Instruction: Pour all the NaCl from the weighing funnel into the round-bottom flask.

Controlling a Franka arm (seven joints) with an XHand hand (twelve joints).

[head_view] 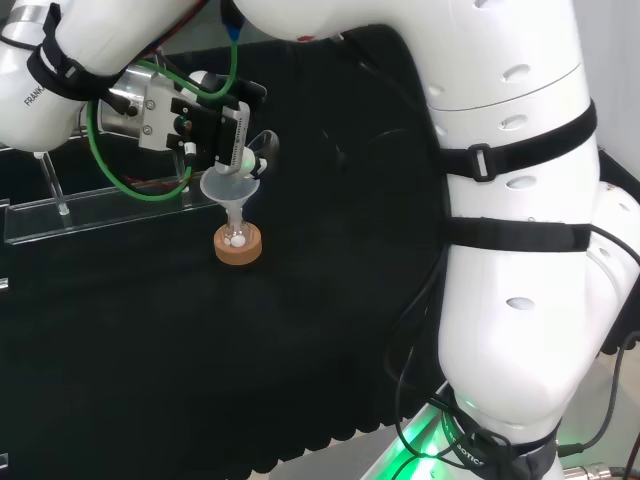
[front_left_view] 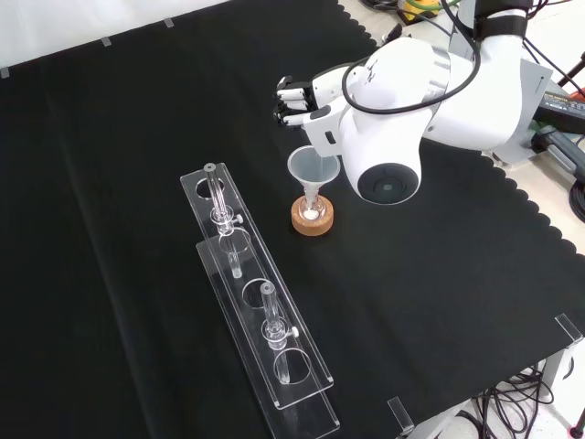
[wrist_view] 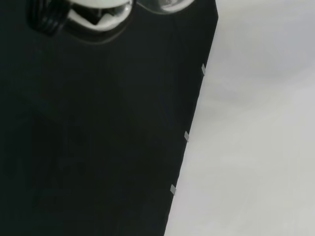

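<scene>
The hand (head_view: 222, 128) hovers just above the wide mouth of the big funnel (head_view: 231, 188), held nearly level. Its fingers (front_left_view: 291, 101) are curled, and the thumb (head_view: 264, 146) hooks around a small clear piece, the weighing funnel (head_view: 244, 160), whose tip points into the funnel (front_left_view: 313, 168). The funnel's stem sits in a small round-bottom flask (front_left_view: 313, 209) on a cork ring (front_left_view: 313, 220). White grains lie in the bottom of the flask (head_view: 236, 239). A blurred white part of the hand (wrist_view: 96, 12) shows against the cloth in the wrist view.
One clear acrylic rack (front_left_view: 239, 274) with glass pieces (front_left_view: 219, 206) stands left of the flask in the front view. The arm's white link with a grey cap (front_left_view: 388, 183) stands close to the right of the funnel. The cloth's edge (wrist_view: 187, 135) borders pale floor.
</scene>
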